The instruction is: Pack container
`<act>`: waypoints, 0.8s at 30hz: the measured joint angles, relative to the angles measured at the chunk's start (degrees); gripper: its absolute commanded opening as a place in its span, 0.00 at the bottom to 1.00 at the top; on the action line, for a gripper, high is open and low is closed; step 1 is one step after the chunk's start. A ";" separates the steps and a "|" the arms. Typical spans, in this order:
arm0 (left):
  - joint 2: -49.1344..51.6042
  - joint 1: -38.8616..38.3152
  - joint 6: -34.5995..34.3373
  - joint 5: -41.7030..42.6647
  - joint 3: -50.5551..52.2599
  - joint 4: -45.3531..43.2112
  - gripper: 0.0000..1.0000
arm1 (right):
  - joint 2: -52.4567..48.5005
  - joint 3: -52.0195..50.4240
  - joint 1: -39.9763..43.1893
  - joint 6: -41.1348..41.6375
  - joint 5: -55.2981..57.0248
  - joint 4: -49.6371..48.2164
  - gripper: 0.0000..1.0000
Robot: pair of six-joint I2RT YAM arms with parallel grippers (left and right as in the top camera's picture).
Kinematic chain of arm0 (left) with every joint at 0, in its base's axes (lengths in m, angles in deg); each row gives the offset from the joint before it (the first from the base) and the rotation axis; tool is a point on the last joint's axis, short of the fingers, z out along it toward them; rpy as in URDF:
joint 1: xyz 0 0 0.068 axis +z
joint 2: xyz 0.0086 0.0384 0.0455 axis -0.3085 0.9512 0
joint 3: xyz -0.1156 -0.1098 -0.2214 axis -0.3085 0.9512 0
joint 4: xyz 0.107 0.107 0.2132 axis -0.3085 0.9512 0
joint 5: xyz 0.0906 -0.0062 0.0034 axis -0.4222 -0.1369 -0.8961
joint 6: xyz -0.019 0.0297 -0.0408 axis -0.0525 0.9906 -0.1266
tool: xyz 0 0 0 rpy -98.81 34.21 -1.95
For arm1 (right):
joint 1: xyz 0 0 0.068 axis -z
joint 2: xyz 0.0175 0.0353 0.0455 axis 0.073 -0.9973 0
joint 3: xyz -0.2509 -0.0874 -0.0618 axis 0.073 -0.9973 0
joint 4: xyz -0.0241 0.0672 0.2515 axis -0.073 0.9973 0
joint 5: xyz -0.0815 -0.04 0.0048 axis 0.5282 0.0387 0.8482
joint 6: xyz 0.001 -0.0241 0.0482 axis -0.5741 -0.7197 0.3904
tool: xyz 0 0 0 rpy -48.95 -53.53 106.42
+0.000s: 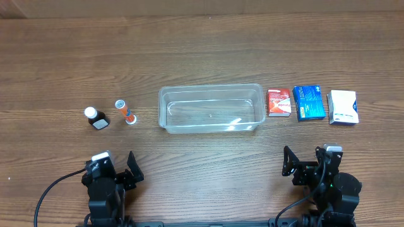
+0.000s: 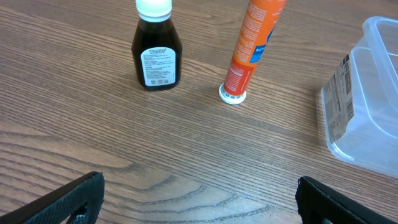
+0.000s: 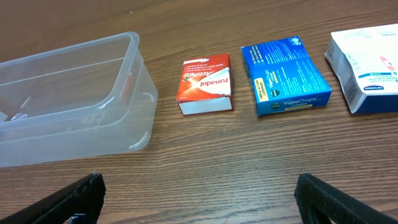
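The clear plastic container (image 1: 211,108) stands empty in the middle of the table; it also shows in the left wrist view (image 2: 367,99) and the right wrist view (image 3: 68,93). Left of it stand a dark bottle with a white cap (image 1: 96,118) (image 2: 156,53) and an orange tube (image 1: 125,111) (image 2: 250,46). Right of it lie a red box (image 1: 278,102) (image 3: 204,84), a blue box (image 1: 308,102) (image 3: 284,74) and a white box (image 1: 343,106) (image 3: 368,65). My left gripper (image 1: 117,170) (image 2: 199,199) is open and empty at the near left. My right gripper (image 1: 309,165) (image 3: 199,199) is open and empty at the near right.
The wooden table (image 1: 202,50) extends behind the row of objects. Both arms' bases sit at the front edge.
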 measured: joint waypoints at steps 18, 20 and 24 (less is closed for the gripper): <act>0.00 0.00 0.00 0.00 0.00 0.00 1.00 | 0.00 0.02 -1.95 10.27 2.01 0.70 1.00; 0.00 0.02 0.00 0.00 0.00 0.00 1.00 | 0.00 0.02 -1.95 10.29 1.99 0.52 1.00; 0.00 0.02 0.00 0.00 0.00 0.00 1.00 | 0.07 0.09 -1.95 10.45 -0.09 -9.81 1.00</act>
